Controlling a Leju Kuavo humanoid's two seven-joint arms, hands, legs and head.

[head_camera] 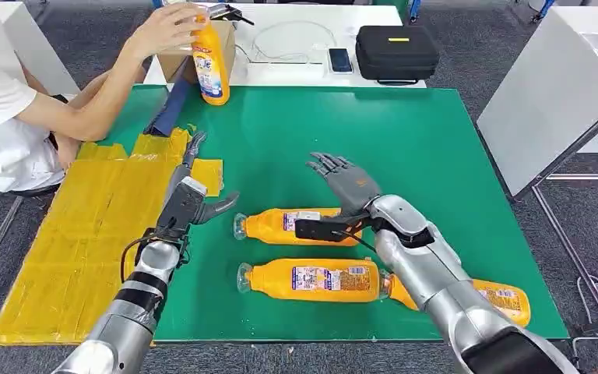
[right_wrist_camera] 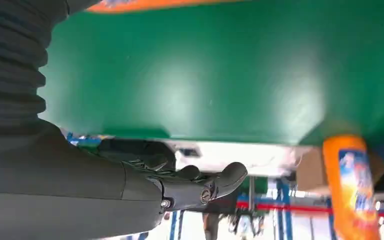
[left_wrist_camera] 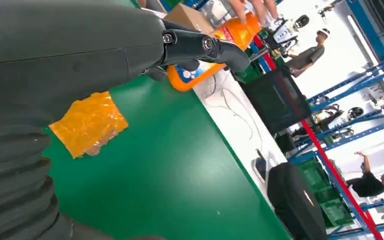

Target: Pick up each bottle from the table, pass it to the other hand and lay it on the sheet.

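The green counter (head_camera: 296,140) carries the yellow sheet (head_camera: 86,234) along its left side. Three orange bottles (head_camera: 311,279) lie right of the sheet; a fourth (head_camera: 210,66) stands beyond it under a person's hand (head_camera: 163,27). The right hand (head_camera: 342,183) hovers over the nearest-lying bottles, fingers spread, holding nothing. The left hand (head_camera: 191,199) reaches forward at the sheet's edge, released.
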